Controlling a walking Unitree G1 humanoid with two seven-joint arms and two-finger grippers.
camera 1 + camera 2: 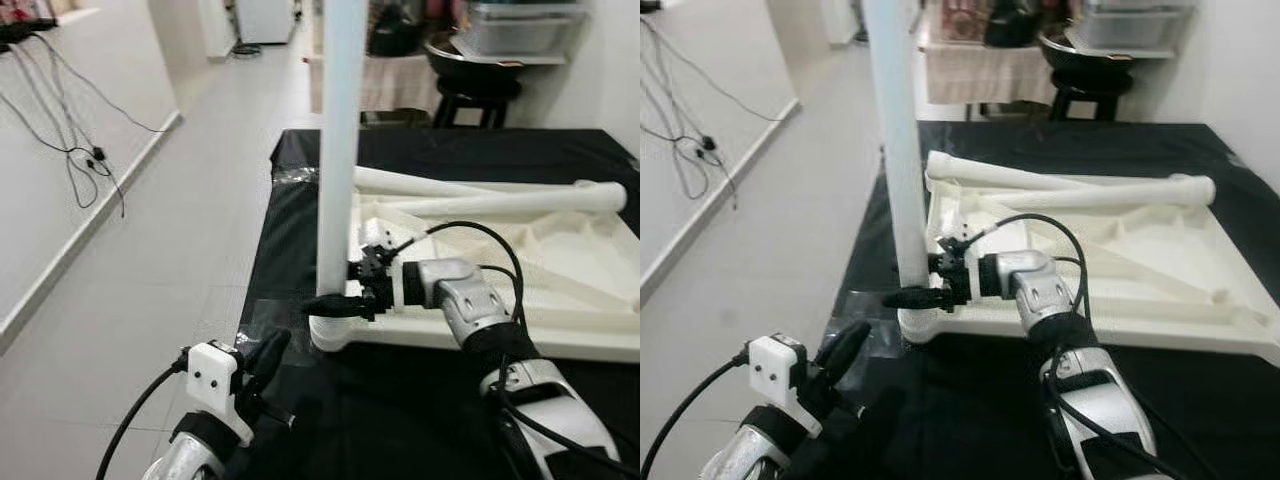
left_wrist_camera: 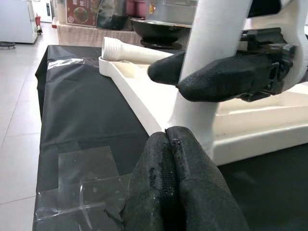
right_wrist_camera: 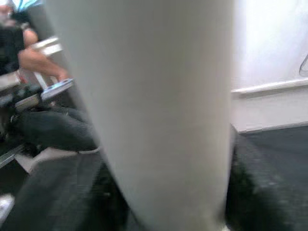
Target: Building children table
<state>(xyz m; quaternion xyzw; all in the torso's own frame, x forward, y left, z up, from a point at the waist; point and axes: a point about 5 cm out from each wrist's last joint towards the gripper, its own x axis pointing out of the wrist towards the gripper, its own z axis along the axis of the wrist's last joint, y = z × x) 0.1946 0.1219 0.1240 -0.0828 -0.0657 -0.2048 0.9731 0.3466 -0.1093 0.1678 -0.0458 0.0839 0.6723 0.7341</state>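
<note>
On the black-covered worktop, head views: the upturned white plastic children's table top [image 1: 560, 300] lies with its ribbed underside up.
Right pincer [image 1: 338, 300]: clenched around the tall white plastic table leg [image 1: 338, 150], low down, just above the corner socket [image 1: 330, 335].
Leg state: upright, its foot seated in that socket directly below the right pincer's fingers.
Spare parts: two loose white plastic legs [image 1: 480, 195] lie across the table top, beyond the right pincer and well apart from it.
Left pincer [image 1: 262, 365]: low and on the near side of the socket, close to it but apart; nothing between its fingers.
Left wrist view: the left pincer's black padded fingers [image 2: 178, 192] are pressed together and hold nothing; the held leg [image 2: 211, 62] rises just ahead of them, with the right pincer's fingers [image 2: 221, 79] wrapped on it.
Right wrist view: the white leg [image 3: 159, 110] sits between the dark finger pads, in contact on both sides.
Step in hand: seating the first leg in its corner socket, by my judgement.
Next move: likely needs a firm downward push or twist, leg kept vertical, before letting go.
Obstructions: black cable [image 1: 470, 235] looping off the right wrist; clear tape patches [image 2: 82, 187] on the black cloth [image 1: 420, 160] near the left pincer; the cloth's edge lies close to the socket.
</note>
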